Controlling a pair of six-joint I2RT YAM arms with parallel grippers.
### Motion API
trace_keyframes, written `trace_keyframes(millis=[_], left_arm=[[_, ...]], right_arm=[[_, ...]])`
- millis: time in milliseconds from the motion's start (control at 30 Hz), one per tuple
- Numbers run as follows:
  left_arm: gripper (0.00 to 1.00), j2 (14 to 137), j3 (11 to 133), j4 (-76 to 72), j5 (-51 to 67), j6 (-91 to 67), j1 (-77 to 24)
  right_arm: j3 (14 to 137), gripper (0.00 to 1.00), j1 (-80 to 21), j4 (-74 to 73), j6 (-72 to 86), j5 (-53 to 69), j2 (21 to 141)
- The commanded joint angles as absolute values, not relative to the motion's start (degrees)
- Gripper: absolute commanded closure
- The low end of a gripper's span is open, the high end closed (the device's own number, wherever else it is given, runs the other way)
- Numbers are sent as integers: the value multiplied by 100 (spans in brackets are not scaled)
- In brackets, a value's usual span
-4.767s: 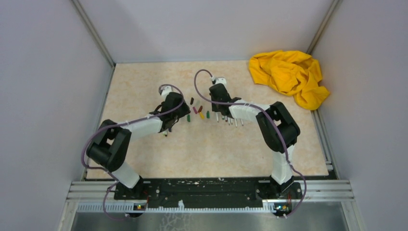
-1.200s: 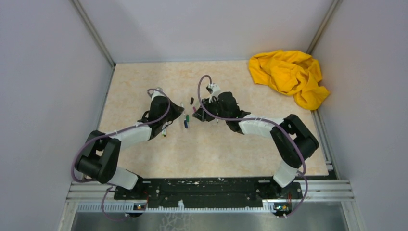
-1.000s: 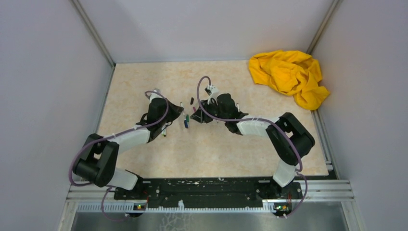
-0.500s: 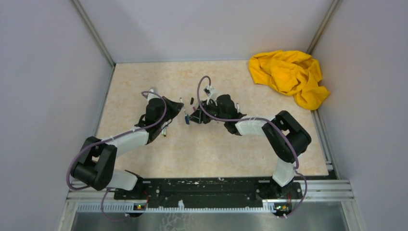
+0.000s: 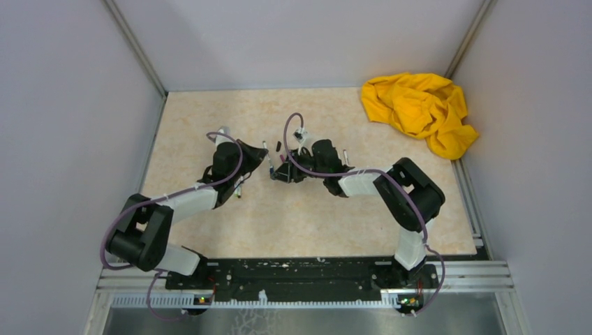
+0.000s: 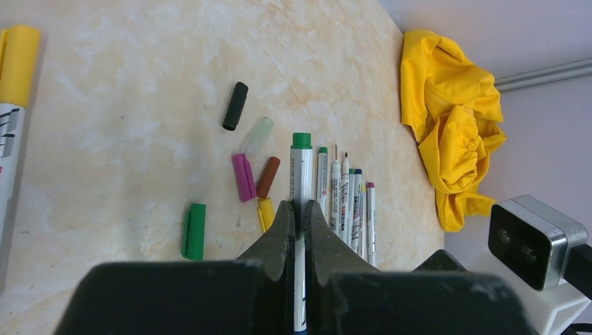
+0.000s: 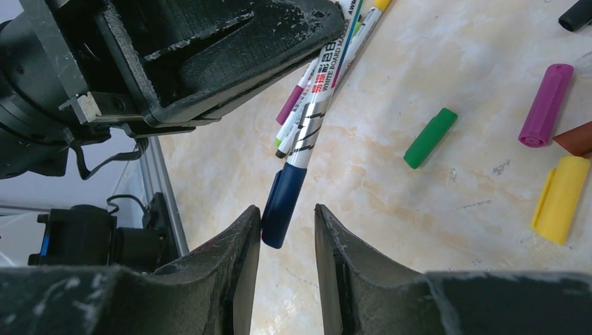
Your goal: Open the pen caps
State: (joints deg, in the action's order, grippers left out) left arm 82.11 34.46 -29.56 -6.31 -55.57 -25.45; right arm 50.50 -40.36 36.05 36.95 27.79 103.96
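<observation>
My left gripper (image 6: 301,204) is shut on a white pen barrel (image 6: 301,174), held above the table. That pen's dark blue cap (image 7: 284,194) sticks out below it and lies between the fingers of my right gripper (image 7: 287,209). Those fingers are open: the cap rests against the left one, with a gap to the right one. The two grippers meet at mid-table, left gripper (image 5: 261,162) beside right gripper (image 5: 279,172). Loose pen caps lie on the table: green (image 6: 194,230), purple (image 6: 243,177), red-brown (image 6: 267,176), yellow (image 6: 265,213), black (image 6: 235,105).
A row of uncapped pens (image 6: 345,202) lies just right of the loose caps. A yellow-capped marker (image 6: 15,66) lies at the far left. A crumpled yellow cloth (image 5: 419,112) fills the back right corner. Grey walls close in both sides.
My right gripper has slid left toward the left gripper and now straddles the blue cap. The left arm has risen slightly with its pen.
</observation>
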Motion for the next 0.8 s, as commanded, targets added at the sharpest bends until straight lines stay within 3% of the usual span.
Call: trace_keyframes(millis=[0, 367, 600, 700, 767], left_arm=[[100, 8277, 3540, -3252, -465, -5616, -2558], [100, 8312, 3570, -3320, -230, -5461, -2558], [100, 8373, 3522, -3388, -126, -5475, -2557], [100, 8403, 3510, -3420, -74, -5437, -2558], [100, 8457, 3581, -3352, -28, -5331, -2553]], right_arm=[[5256, 66, -4078, 3987, 3728, 2985, 10456], [5335, 70, -4078, 4034, 3725, 3176, 10545], [5335, 84, -4078, 4091, 3718, 3262, 10550], [5337, 100, -4078, 4093, 3718, 3304, 10569], [5331, 100, -4081, 4103, 3717, 3352, 10575]])
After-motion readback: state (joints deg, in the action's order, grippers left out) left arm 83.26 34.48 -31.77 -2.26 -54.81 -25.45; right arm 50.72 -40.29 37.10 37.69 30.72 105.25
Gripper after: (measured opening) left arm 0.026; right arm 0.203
